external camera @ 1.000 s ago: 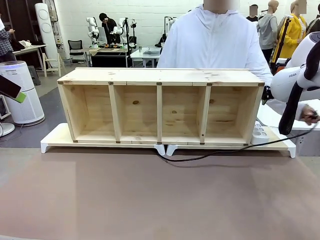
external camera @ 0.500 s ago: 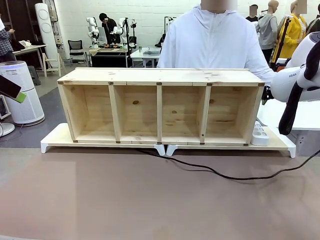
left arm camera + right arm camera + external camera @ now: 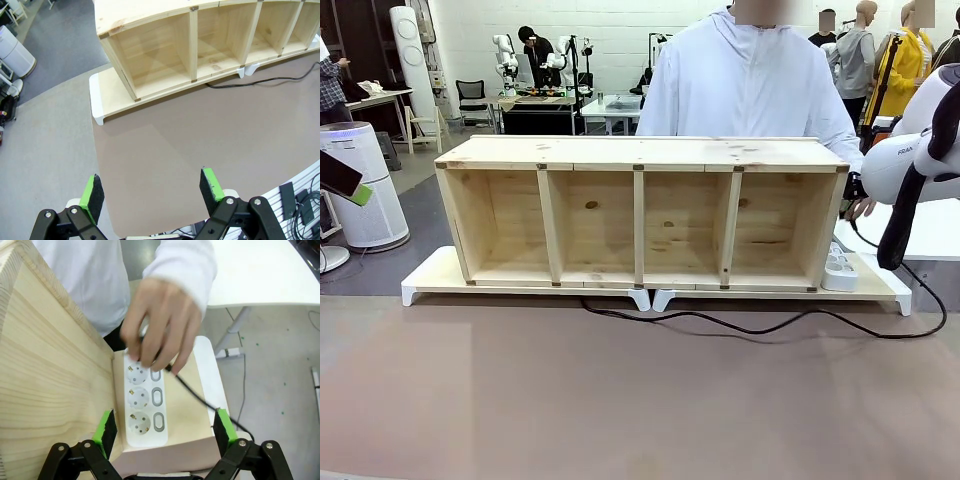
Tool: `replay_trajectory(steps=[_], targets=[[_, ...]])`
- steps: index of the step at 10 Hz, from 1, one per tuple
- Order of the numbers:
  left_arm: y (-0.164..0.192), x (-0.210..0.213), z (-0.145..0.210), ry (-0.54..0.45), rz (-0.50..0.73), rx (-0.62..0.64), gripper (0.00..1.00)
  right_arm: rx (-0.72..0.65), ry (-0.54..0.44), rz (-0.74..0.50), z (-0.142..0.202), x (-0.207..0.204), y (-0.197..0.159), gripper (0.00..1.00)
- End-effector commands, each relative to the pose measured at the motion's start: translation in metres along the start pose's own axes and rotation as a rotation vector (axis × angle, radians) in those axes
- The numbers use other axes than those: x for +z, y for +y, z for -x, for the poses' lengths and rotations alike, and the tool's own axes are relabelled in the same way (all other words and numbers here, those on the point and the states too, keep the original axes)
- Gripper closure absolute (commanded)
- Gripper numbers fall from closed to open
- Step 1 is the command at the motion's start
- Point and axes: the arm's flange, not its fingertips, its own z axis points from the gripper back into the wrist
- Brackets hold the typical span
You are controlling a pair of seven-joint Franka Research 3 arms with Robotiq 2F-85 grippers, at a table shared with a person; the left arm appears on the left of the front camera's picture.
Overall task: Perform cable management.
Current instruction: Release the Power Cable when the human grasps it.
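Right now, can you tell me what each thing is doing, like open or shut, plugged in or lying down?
left gripper: open, empty, above bare table.
right gripper: open, empty, above the power strip.
cable: lying loose along the table in front of the shelf.
power strip: flat beside the shelf, two near sockets empty.
person's hand: over the far socket, at the cable's end.
wooden shelf: upright, compartments empty.

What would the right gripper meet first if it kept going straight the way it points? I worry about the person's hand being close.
Probably the white power strip: it lies straight ahead between the open jaws of the right gripper. The person's hand is at the strip's far end, holding the cable; depth is unclear.
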Motion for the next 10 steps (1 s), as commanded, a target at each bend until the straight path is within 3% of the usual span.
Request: replay_trajectory(steps=[1, 10], targets=[[0.0004, -0.0009, -0.0019, -0.010, -0.004, 0.000, 0.00, 0.002, 0.007, 0.001, 0.0005, 0.0002, 0.0015, 0.00], [0.0004, -0.0009, -0.0019, -0.010, -0.004, 0.000, 0.00, 0.002, 0.007, 0.001, 0.0005, 0.0002, 0.0015, 0.00]])
